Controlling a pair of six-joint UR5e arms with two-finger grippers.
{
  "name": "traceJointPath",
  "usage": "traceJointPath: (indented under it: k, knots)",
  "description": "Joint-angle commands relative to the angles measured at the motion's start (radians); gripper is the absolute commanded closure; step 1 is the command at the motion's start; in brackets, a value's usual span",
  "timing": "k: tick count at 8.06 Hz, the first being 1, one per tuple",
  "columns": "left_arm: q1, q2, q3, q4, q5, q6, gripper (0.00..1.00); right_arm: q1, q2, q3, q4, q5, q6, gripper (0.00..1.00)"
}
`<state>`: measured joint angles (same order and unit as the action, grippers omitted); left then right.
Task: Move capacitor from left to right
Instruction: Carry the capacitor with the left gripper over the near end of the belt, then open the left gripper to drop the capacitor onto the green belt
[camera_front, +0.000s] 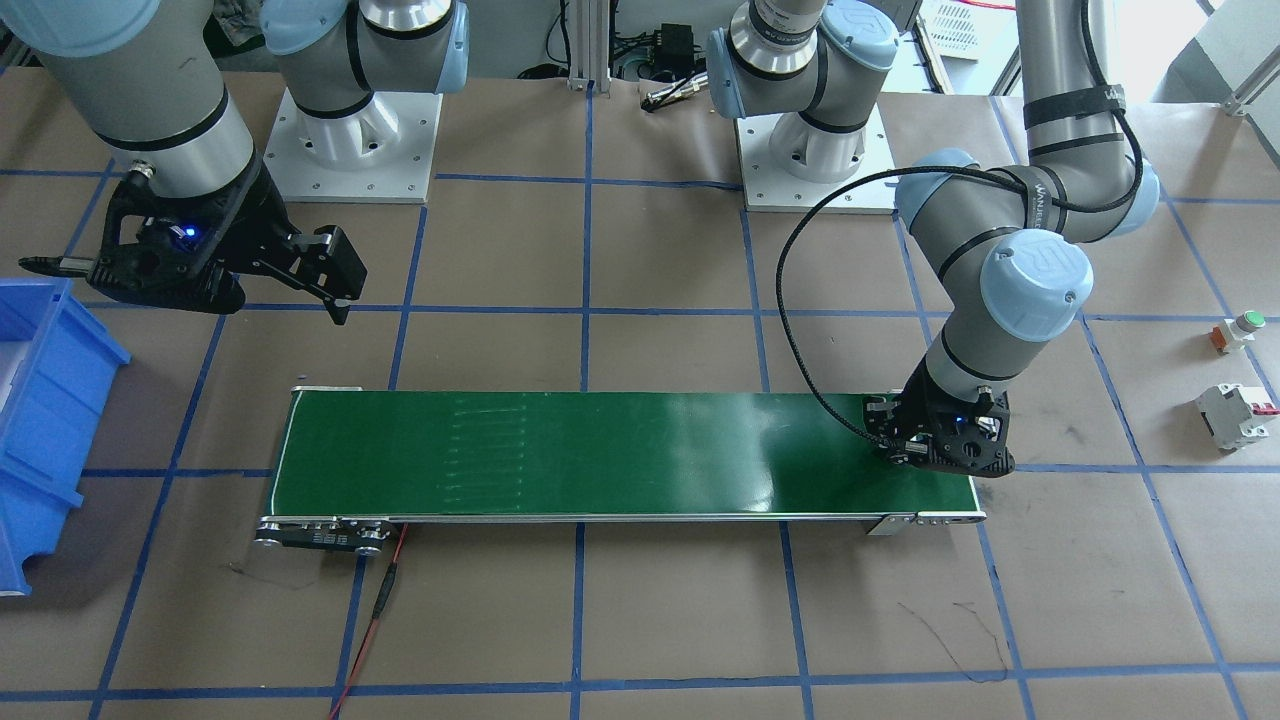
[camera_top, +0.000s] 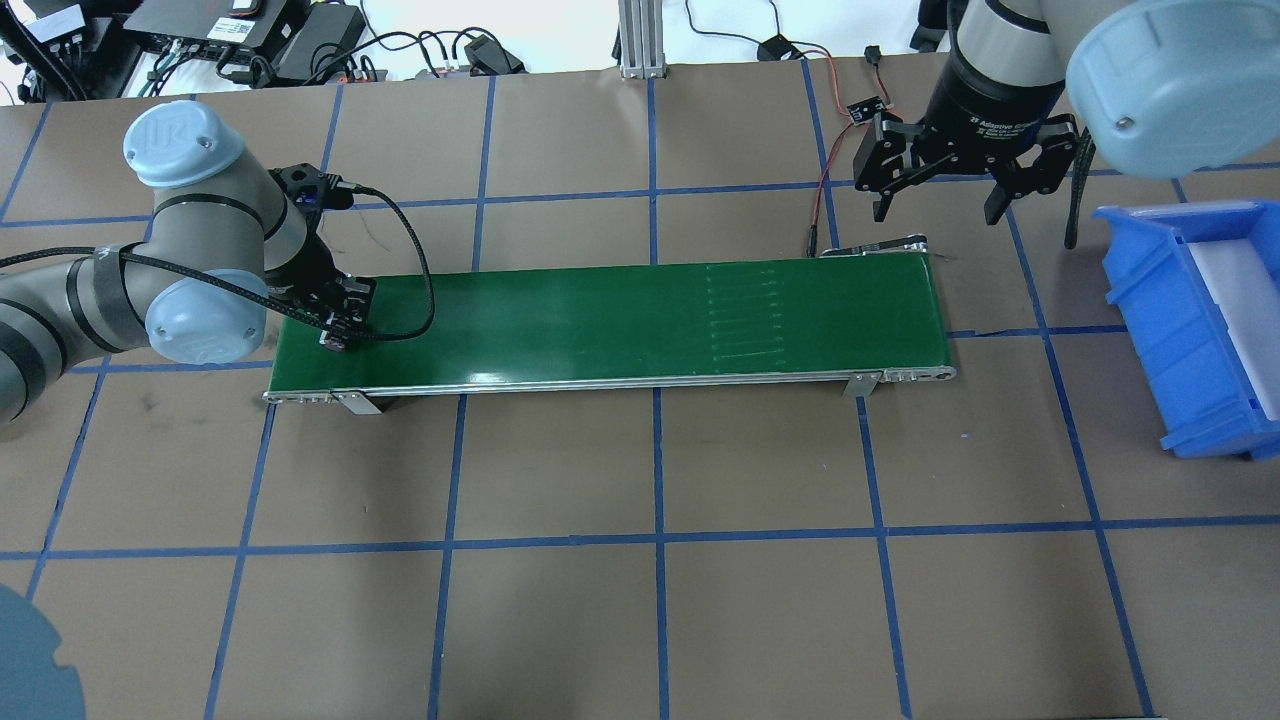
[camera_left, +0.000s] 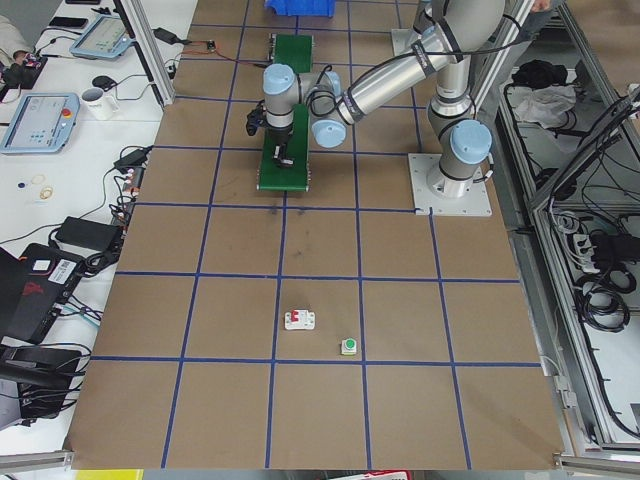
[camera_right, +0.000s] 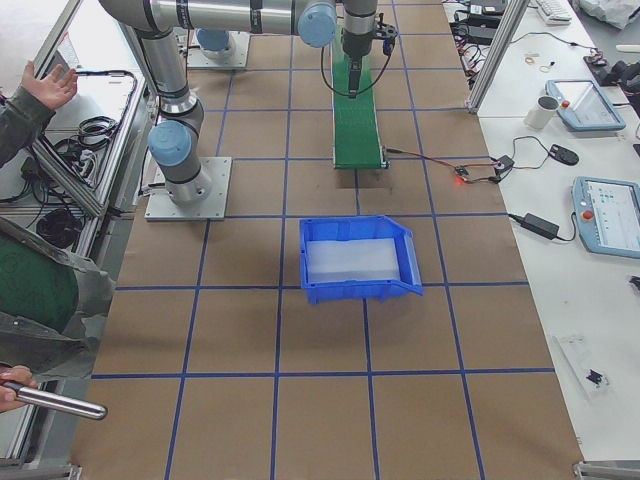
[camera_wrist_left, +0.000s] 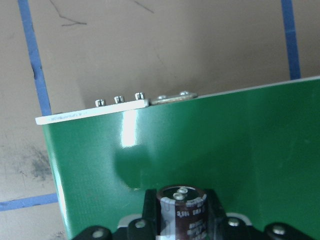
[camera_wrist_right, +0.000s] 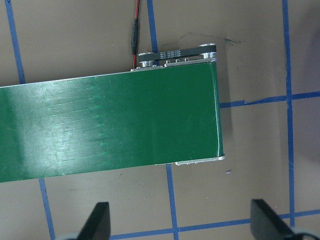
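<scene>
The capacitor (camera_wrist_left: 181, 209) is clamped between the jaws of the left gripper (camera_front: 938, 452), at the bottom centre of the left wrist view. It is low over the right end of the green belt (camera_front: 620, 450) in the front-facing view; whether it touches the belt I cannot tell. The pickup looks done, while release, the trip across and collection seem left to do. The right gripper (camera_top: 940, 212), jaws wide apart and empty, hangs at the overhead view's upper right, near the blue bin (camera_top: 1170, 330).

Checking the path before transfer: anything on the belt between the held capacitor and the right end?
Nothing visible. The left gripper holds the capacitor at the green belt's left end; the belt surface is bare to its right end. The right gripper hangs open near that end.
</scene>
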<state>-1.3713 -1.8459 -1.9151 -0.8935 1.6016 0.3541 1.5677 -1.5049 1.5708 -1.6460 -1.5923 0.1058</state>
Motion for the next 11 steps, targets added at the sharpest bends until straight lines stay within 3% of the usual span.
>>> traceJointPath:
  k: [1,2,5,7,9,11]
  knots:
    - [0.003,-0.007,0.001,0.008,0.000,0.000,0.57,0.000,0.000,0.000,0.000,0.000,0.000,0.00]
    - [0.003,-0.009,0.001,0.014,-0.002,0.000,0.41,0.000,0.000,0.000,0.000,0.000,0.000,0.00]
    - [0.004,-0.004,0.019,0.027,0.001,-0.004,0.12,0.000,0.000,0.000,0.000,-0.002,0.000,0.00]
    - [0.003,0.023,0.072,0.009,0.011,-0.015,0.07,0.000,0.000,0.000,-0.002,0.000,-0.001,0.00]
    - [0.003,0.013,0.228,-0.150,0.011,-0.023,0.07,-0.002,0.000,0.000,-0.002,-0.002,-0.003,0.00]
    - [0.004,0.004,0.345,-0.197,0.014,-0.018,0.04,-0.002,0.000,0.000,0.000,-0.011,-0.003,0.00]
